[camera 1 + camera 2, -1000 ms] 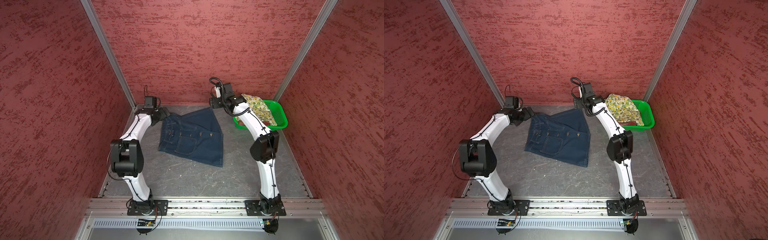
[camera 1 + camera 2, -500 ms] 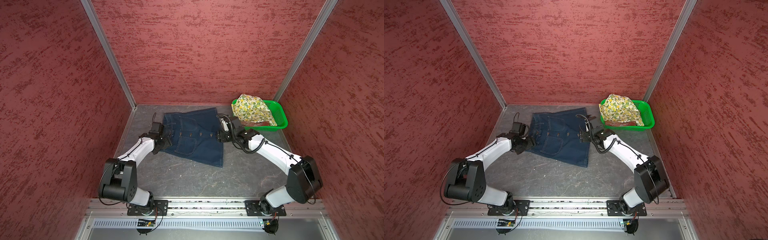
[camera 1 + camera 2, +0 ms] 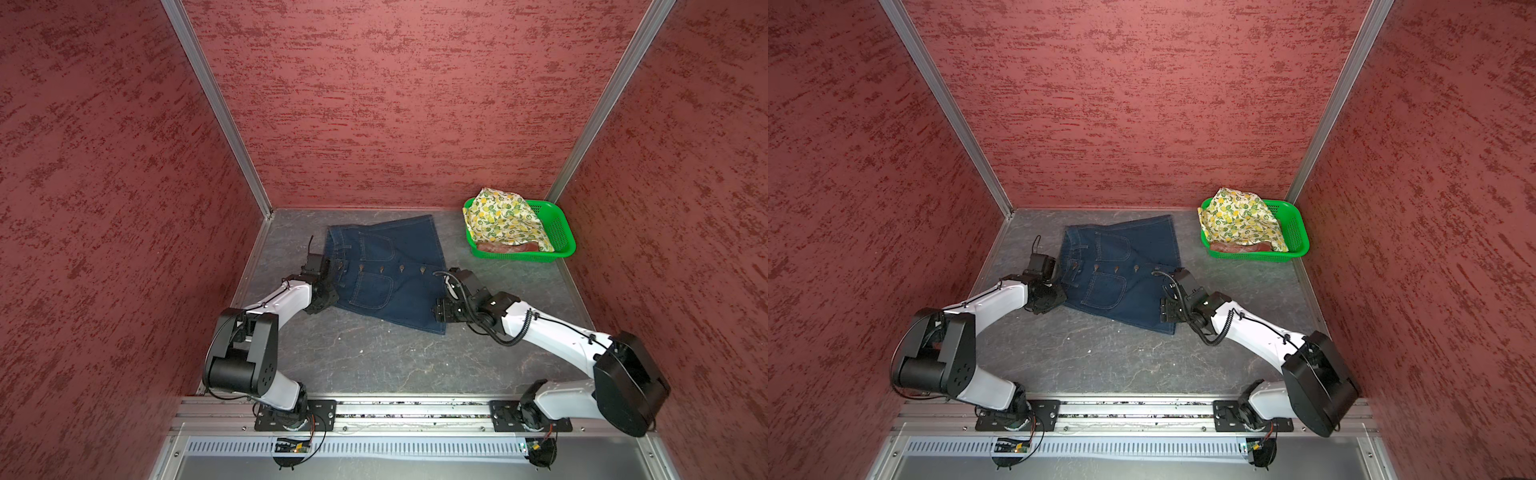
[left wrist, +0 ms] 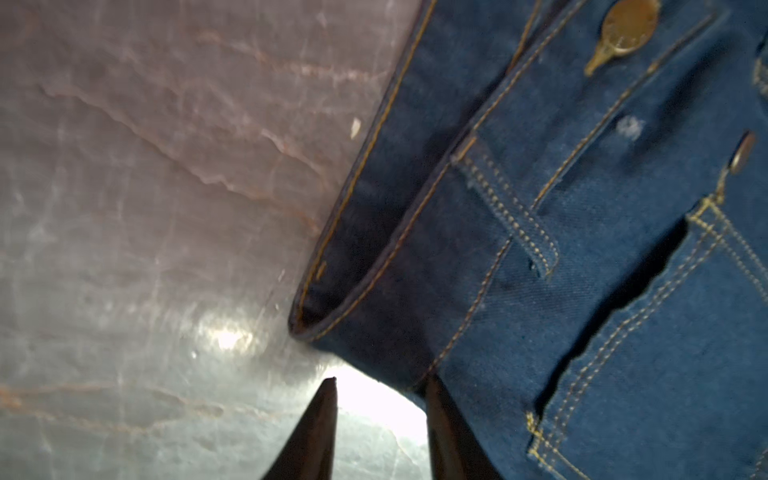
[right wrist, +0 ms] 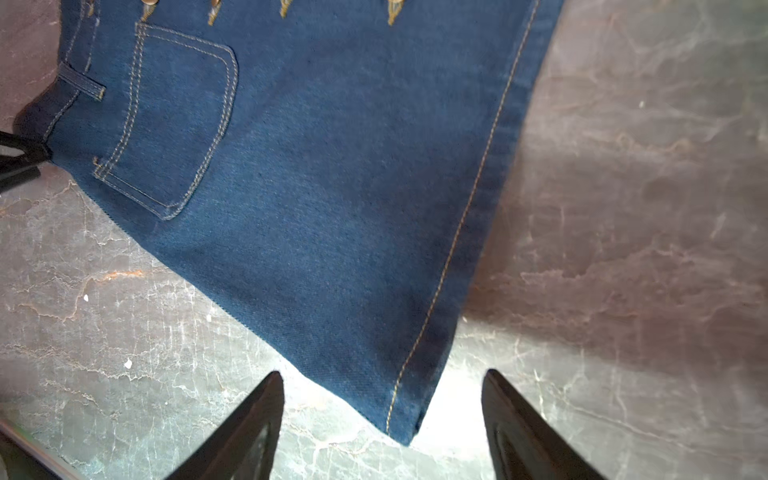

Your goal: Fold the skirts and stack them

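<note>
Denim skirt (image 3: 386,274) lies flat on the counter (image 3: 374,361), with a pincer at each near corner.
Only the wrist views show the jaws. The left pincer (image 4: 382,380) has a slim gap with bare counter in it and one fingertip (image 4: 444,436) at the waistband corner. The right pincer (image 5: 384,372) gapes wide astride the hem corner, gripping nothing. Only the top views show the green basket (image 3: 559,226) at back right, holding the lemon-print skirt (image 3: 503,216) over a rust-red skirt (image 3: 509,248).

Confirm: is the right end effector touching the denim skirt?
Apart. The right wrist view shows the denim skirt corner between the fingers of the open right end effector, with bare table on both sides.
</note>
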`<state>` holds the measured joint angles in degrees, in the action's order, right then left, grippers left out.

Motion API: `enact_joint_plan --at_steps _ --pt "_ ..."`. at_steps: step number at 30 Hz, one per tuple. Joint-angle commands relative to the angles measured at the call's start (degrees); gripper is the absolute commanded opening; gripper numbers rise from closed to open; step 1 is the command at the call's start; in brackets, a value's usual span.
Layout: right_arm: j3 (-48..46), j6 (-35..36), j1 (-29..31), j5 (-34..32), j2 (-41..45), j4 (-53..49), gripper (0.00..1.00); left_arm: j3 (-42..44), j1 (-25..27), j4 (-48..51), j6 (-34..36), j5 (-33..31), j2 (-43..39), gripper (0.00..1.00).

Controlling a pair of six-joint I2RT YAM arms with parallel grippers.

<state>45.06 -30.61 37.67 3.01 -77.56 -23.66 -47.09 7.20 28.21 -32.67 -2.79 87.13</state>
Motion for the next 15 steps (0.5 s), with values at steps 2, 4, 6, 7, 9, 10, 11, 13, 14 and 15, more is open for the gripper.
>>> enact_joint_plan --at_steps 2,4,6,7,9,10,11,13,14,15 --pt "-2.62 -4.12 0.44 3.72 0.74 3.51 0.73 0.85 -1.02 -2.71 -0.42 0.58 -0.29 0.06" --pt "-3.88 -5.05 0.56 4.49 0.83 4.79 0.71 1.74 -1.02 -2.79 -0.85 0.77 -2.57 0.04" --pt "-5.23 -5.8 0.55 5.62 0.98 6.71 0.69 2.97 -1.03 -2.98 -1.54 0.4 -5.78 0.03" --pt "-5.83 -6.21 0.65 6.09 0.85 7.67 0.68 3.59 -1.11 -2.94 -1.87 -0.2 -7.28 0.04" --pt "-6.42 -6.76 0.86 6.66 0.41 8.74 0.64 4.45 -1.71 -2.81 -2.57 -0.82 -9.38 0.13" --pt "-6.71 -7.11 1.09 6.87 0.15 9.22 0.63 4.79 -2.21 -2.77 -2.82 -0.94 -10.06 0.23" --pt "-7.1 -7.46 1.17 7.0 0.07 9.76 0.62 5.06 -2.8 -2.73 -3.04 -0.93 -10.59 0.35" --pt "-7.98 -8.2 1.41 7.35 0.1 11.01 0.62 5.43 -3.94 -3.19 -3.37 -0.26 -10.68 0.46" --pt "-8.41 -8.4 1.51 7.49 0.04 11.4 0.62 5.5 -4.36 -3.55 -3.56 0.4 -10.36 0.48" --pt "-8.69 -8.58 1.47 7.63 -0.05 11.62 0.62 5.33 -4.91 -3.98 -3.61 1.38 -9.71 0.52"
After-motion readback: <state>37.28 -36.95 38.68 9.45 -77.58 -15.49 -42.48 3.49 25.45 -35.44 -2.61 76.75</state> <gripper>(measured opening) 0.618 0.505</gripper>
